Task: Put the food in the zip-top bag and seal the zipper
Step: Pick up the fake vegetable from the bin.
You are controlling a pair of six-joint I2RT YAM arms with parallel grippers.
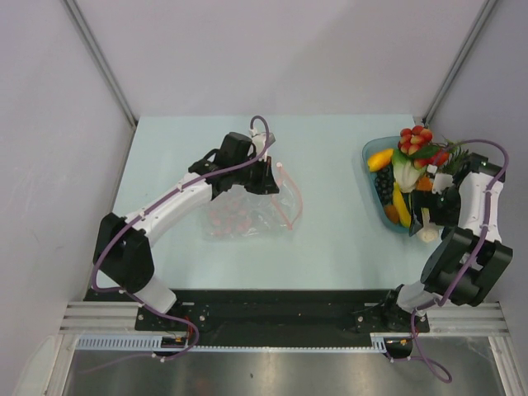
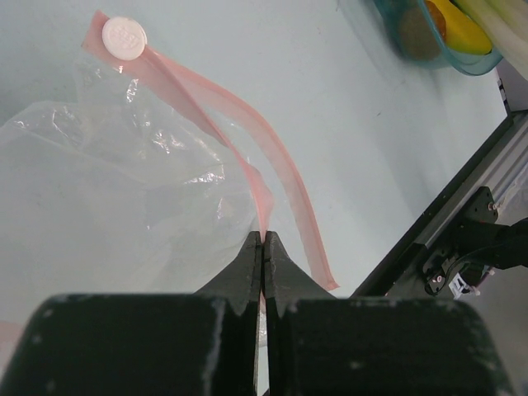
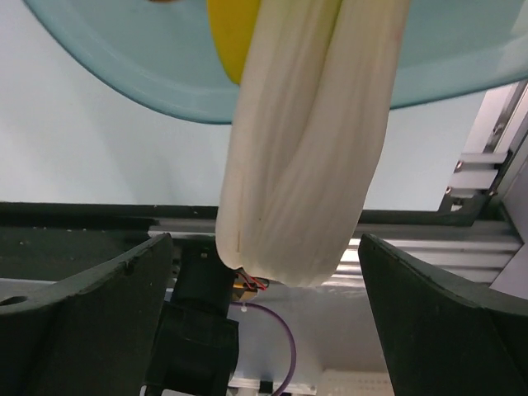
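Gaping right claw (image 3: 268, 280): stood wide astride the pale stalk (image 3: 305, 165) at the surface's near-right edge; a shallow close could let it slip.
Zip-top bag (image 2: 124, 181): lay mid-surface.
Left claw (image 2: 264, 243): pinched the zipper (image 2: 280, 173); the thin strip might pull free.

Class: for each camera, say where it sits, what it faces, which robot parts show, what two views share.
Top external: above and behind, facing down on the table; both arms show.
Left wrist: looks along the shut left gripper pinching the zipper.
Right wrist: looks past the open right gripper at a pale stalk.
Shared: teal bowl, all views.
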